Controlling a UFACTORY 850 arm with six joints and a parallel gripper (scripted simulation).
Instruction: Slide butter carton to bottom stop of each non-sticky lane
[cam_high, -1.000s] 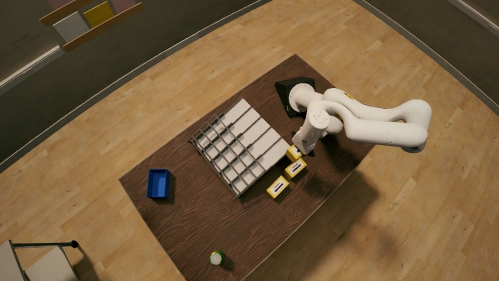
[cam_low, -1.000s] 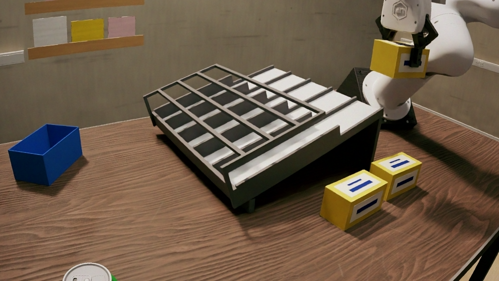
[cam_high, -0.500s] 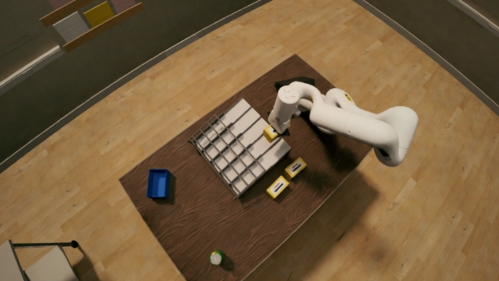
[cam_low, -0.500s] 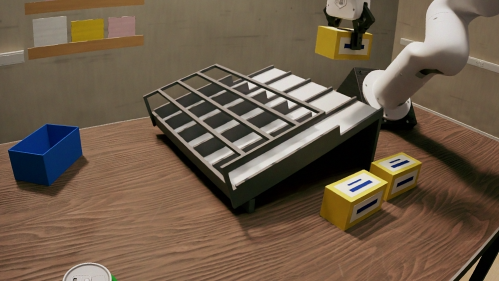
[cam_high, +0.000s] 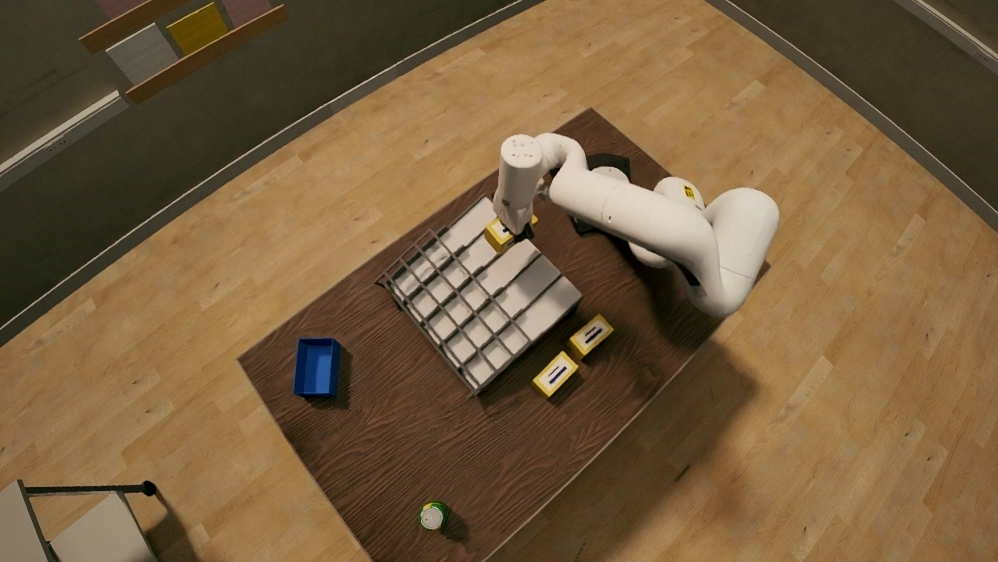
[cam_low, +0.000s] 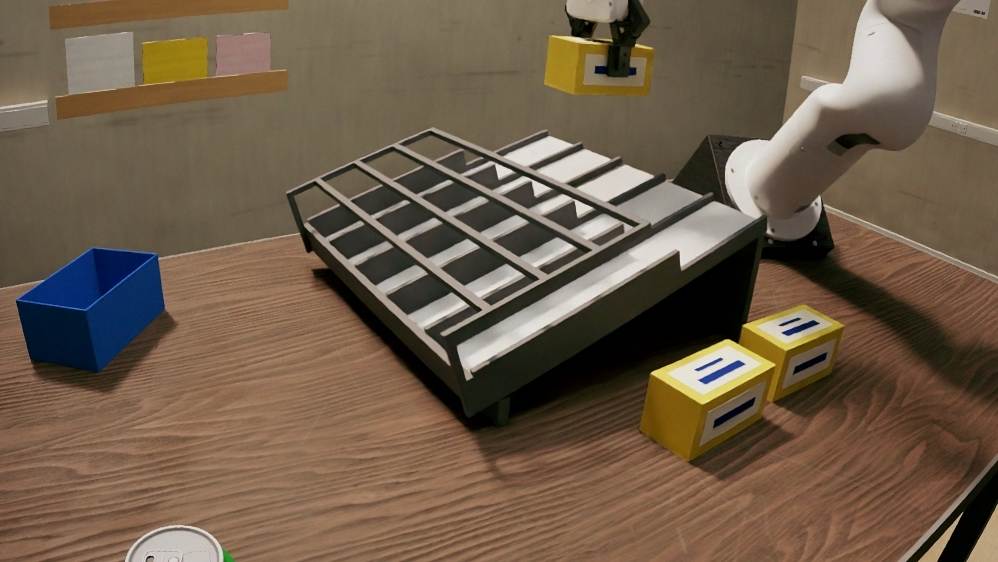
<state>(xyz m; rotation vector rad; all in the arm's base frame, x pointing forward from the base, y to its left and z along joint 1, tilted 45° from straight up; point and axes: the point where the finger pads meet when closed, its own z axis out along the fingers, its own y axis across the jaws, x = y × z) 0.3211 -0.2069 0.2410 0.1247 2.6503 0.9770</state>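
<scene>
My gripper is shut on a yellow butter carton and holds it high in the air above the top end of the far lanes of the grey sloped shelf. In the overhead view the carton hangs over the upper end of the second lane from the far side of the shelf, under the gripper. Two more yellow butter cartons lie on the table beside the shelf's near side: one closer, one behind it. All five lanes look empty.
A blue open bin stands at the table's left. A green-and-white can stands near the front edge. The robot base sits behind the shelf's high end. A wall shelf holds coloured sheets.
</scene>
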